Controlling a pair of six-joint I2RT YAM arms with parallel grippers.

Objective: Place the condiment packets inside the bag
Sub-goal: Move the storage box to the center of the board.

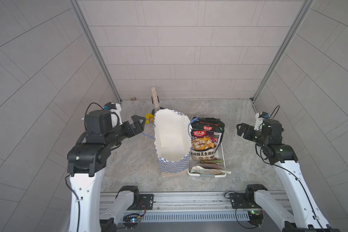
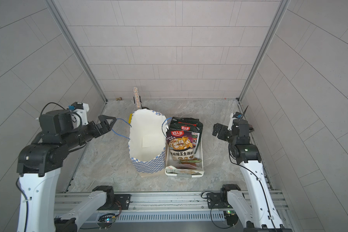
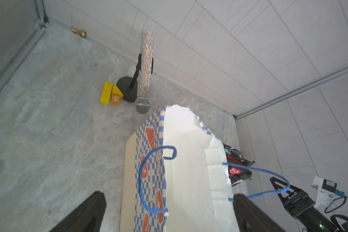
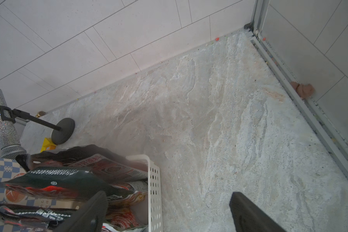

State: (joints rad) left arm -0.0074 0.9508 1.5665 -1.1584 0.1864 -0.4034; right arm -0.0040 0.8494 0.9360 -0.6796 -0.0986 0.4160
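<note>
Bag stands upright, mouth open, mid-table. Packets sit in a white basket just right of the bag: black ones standing at the far end, a cream one flat at the near end. Left hand is wide open, holding nothing, just left of the bag by its blue handle. Right hand is wide open, holding nothing, right of the basket and apart from it.

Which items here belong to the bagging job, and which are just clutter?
Job: condiment packets, checked paper bag, white perforated basket holding the packets.
Clutter: glittery microphone on its stand, yellow blocks, small brass piece.
</note>
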